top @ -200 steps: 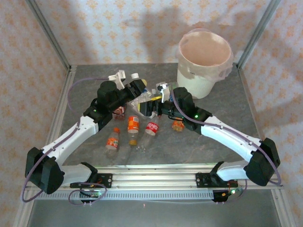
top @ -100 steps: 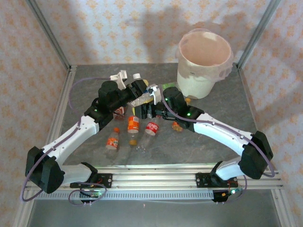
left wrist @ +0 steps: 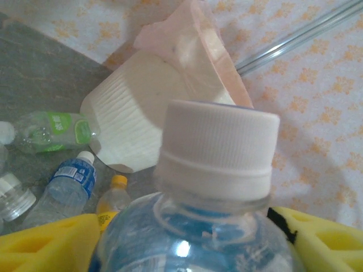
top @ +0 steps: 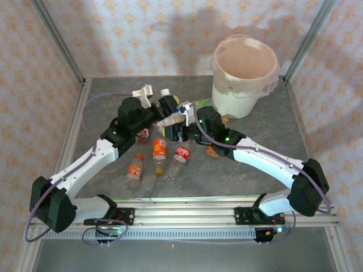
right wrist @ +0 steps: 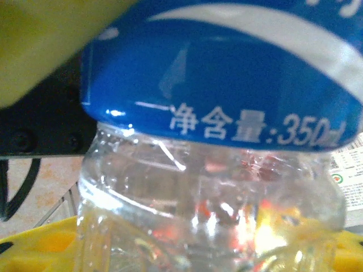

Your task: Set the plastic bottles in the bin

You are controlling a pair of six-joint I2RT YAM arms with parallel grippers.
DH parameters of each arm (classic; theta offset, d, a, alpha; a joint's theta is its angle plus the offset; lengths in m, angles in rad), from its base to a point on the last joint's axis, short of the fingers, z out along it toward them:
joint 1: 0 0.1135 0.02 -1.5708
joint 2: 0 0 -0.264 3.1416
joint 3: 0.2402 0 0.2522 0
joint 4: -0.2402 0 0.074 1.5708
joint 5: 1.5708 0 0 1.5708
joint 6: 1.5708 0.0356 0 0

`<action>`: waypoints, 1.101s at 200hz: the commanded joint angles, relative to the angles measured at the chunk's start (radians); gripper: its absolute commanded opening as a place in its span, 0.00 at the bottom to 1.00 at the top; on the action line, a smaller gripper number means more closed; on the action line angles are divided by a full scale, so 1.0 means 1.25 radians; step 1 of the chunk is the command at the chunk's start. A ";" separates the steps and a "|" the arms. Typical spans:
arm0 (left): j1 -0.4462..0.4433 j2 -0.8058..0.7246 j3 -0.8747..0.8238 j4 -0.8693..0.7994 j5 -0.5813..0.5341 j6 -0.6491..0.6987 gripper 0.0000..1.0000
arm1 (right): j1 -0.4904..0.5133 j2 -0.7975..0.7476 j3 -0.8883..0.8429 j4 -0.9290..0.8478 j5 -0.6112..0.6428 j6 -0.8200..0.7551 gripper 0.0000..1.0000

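- The left gripper (top: 170, 113) and the right gripper (top: 184, 126) meet tip to tip over the middle of the grey table (top: 266, 141), to the left of the bin (top: 245, 107).
- A clear bottle with a blue label (top: 174, 119) sits between the two grippers, its white cap pointing up and toward the back wall.
- In the left wrist view, the left gripper's yellow fingers (left wrist: 45, 243) stand on either side of this bottle's shoulder. I cannot tell whether they are pressing on it or have let go.
- In the right wrist view, the bottle's blue label and clear ribbed body lie between the right gripper's yellow fingers (right wrist: 34, 249). I cannot tell whether they are clenched on it.
- The bin stands upright at the far right of the table, a pink liner folded over its rim, apart from both grippers.
- On the near side of the grippers lie an orange bottle (top: 159, 151), a red-labelled bottle (top: 181, 153) and a small orange-labelled bottle (top: 134, 170).
- Near the foot of the bin lie a green-labelled bottle (left wrist: 54, 130), a blue-labelled water bottle (left wrist: 71, 181) and a yellow-capped bottle (left wrist: 113, 195).
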 commanded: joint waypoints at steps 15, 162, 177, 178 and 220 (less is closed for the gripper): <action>-0.002 -0.077 0.033 -0.112 -0.038 0.098 0.90 | 0.000 -0.027 -0.004 -0.011 0.083 -0.015 0.38; 0.009 -0.260 -0.007 -0.511 -0.557 0.018 1.00 | -0.248 0.024 0.339 -0.345 0.247 -0.099 0.33; 0.011 -0.255 0.001 -0.547 -0.574 0.009 1.00 | -0.311 0.036 0.372 -0.356 0.235 -0.122 0.33; 0.011 -0.255 0.001 -0.549 -0.574 0.009 1.00 | -0.314 0.036 0.376 -0.358 0.235 -0.124 0.33; 0.013 -0.222 0.030 -0.609 -0.570 0.020 1.00 | -0.452 0.084 0.489 -0.423 0.242 -0.172 0.34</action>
